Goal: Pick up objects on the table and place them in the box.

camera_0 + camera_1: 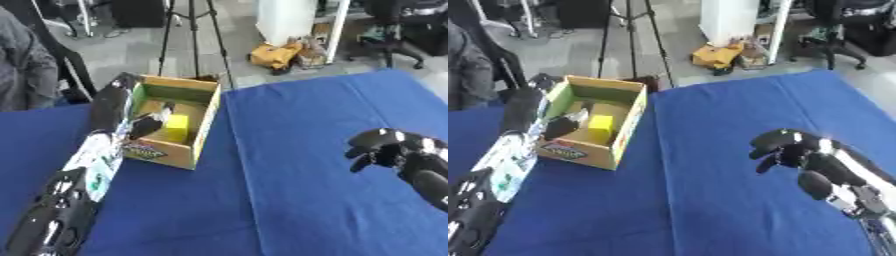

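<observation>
Over the box (203,131), the left hand (147,125) is held roughly level with its fingers reaching sideways into the open top; they look curled, but whether they hold anything is, I think, not to be told from either view. Just beside those fingers, on the side toward the table's middle, a yellow block (178,127) lies on the box floor, its long axis running roughly toward the far wall. So the task's thing is already in the box, and the left arm, stretched along the table's left edge, is by far the nearer to it. The right hand (785,149) hovers well apart above the cloth (306,150) on the right, fingers curled downward and holding nothing. No other loose object shows on the blue cloth, so the coming move is probably a withdrawal of the left hand to the left, out of the box. Beyond the table stand a tripod (194,35), a chair (846,30) and a person's grey sleeve (22,70) at far left.
</observation>
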Tool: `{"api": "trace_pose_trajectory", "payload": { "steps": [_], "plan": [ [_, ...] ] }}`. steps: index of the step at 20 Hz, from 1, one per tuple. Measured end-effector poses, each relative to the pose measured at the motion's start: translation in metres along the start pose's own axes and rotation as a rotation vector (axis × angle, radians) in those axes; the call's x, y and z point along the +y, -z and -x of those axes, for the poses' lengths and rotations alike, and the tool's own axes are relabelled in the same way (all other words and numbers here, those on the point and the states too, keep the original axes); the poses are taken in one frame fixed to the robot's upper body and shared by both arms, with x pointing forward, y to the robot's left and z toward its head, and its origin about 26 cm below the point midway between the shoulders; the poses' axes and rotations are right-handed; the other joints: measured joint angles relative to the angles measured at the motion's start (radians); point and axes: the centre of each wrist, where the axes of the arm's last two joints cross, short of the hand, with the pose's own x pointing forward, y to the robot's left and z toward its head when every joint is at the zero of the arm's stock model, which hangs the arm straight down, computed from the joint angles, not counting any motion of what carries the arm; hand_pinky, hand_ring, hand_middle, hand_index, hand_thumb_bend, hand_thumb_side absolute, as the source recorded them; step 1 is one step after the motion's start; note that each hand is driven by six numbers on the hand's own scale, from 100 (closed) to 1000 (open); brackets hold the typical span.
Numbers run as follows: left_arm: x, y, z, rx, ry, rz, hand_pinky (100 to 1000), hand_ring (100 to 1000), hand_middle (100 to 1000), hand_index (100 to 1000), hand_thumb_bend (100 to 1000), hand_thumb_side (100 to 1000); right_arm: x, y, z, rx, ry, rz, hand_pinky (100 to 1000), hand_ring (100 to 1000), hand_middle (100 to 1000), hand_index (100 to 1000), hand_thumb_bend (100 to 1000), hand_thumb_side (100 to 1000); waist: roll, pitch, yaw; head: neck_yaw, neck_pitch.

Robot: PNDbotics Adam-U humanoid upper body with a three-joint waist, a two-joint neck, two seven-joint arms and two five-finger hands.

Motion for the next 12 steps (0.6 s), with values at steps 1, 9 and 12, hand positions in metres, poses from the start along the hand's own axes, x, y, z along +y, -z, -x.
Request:
{"api": "trace_pose_trajectory", "payload": {
  "steps": [1,9,12],
  "plan": [
    [0.006,0.001,-0.001,-0.017,-0.028,-0.039,612,669,678,787,401,709,0.000,-0.001,0.001,0.003,0.002,0.002,657,761,764,758,515,620,-0.002,-0.002,0.006,-0.004,0.000],
    [0.015,-0.043,0.008,-0.077,-0.232,-0.217,566,629,637,771,303,813,-0.002,-0.007,0.001,0.015,0.002,0.037,657,761,763,757,516,616,-0.003,-0.012,0.060,-0.037,0.010],
    [0.018,-0.064,0.011,-0.064,-0.289,-0.226,558,622,628,767,285,839,-0.003,-0.008,0.001,0.018,0.002,0.050,658,761,764,757,518,616,0.000,-0.014,0.072,-0.043,0.016]
  ]
}}
